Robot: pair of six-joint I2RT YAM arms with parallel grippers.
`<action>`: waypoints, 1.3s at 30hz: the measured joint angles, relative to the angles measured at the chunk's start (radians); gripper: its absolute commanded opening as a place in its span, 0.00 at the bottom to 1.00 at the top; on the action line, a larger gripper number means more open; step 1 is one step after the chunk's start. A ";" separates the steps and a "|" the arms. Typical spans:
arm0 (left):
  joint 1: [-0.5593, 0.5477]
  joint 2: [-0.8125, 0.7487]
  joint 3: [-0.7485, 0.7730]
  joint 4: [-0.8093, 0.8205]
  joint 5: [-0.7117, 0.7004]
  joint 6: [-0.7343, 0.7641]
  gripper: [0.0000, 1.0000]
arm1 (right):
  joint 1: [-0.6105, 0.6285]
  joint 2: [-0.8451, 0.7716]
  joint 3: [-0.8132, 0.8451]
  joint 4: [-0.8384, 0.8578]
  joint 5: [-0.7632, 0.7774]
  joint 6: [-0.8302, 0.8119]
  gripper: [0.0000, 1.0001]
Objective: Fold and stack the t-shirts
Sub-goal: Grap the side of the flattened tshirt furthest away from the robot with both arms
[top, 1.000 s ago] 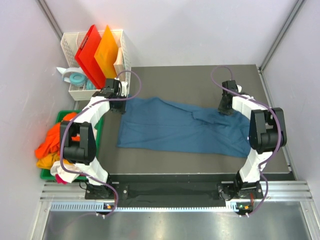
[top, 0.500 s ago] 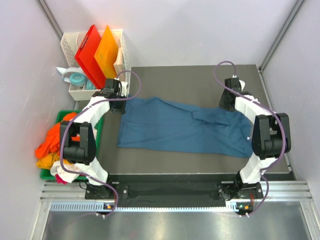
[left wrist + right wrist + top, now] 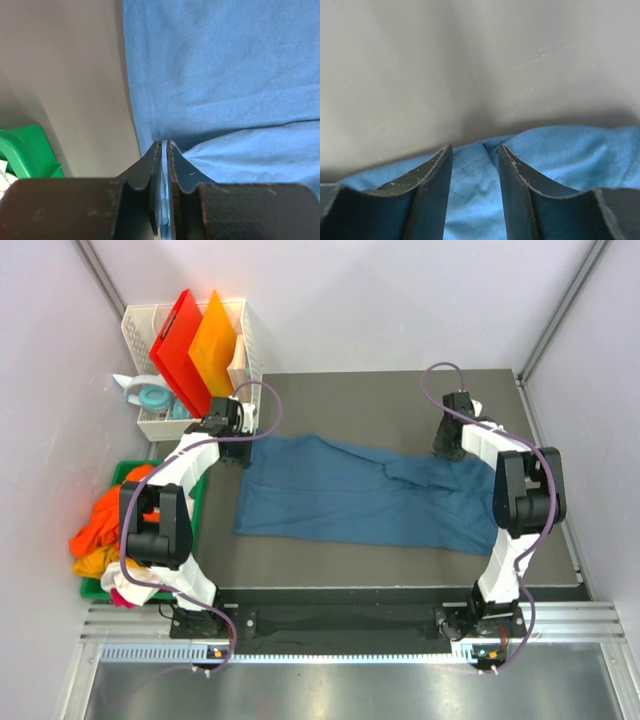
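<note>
A dark teal-blue t-shirt (image 3: 360,495) lies spread across the grey table mat (image 3: 380,400). My left gripper (image 3: 234,450) is at the shirt's far left corner. In the left wrist view it (image 3: 164,145) is shut on a pinched fold of the blue fabric (image 3: 225,75). My right gripper (image 3: 448,448) is at the far right corner. In the right wrist view its jaws (image 3: 474,150) stand apart over the shirt's stitched hem (image 3: 570,150), which lies loose between them. More t-shirts, orange and yellow (image 3: 100,525), are heaped at the left.
The heap sits in a green bin (image 3: 135,472) beside the mat's left edge. Behind it a white basket (image 3: 245,340) holds upright red and orange boards (image 3: 190,345), with tape rolls (image 3: 155,397) in front. Walls close in on both sides.
The right gripper's jaws have opened off the shirt's corner and the wrist has shifted slightly toward the far edge. The left gripper and the shirt have stayed put.
</note>
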 measured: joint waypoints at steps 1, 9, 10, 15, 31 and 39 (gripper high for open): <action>0.000 0.000 0.000 0.000 0.000 0.000 0.14 | -0.001 0.011 0.006 0.000 -0.002 0.000 0.39; 0.000 0.000 0.000 0.000 -0.003 0.000 0.13 | -0.004 0.038 0.019 0.002 -0.006 -0.010 0.01; 0.000 0.002 0.000 0.000 -0.003 0.000 0.13 | -0.004 0.038 0.019 0.002 -0.007 -0.008 0.00; 0.000 0.014 0.002 0.000 -0.003 0.000 0.13 | -0.004 0.037 0.017 0.004 -0.009 -0.007 0.00; 0.001 0.147 0.141 0.015 -0.037 -0.014 0.24 | 0.058 -0.295 -0.140 0.012 -0.012 0.020 0.00; 0.014 0.336 0.341 0.049 -0.067 -0.033 0.26 | 0.069 -0.295 -0.179 -0.007 -0.011 0.022 0.00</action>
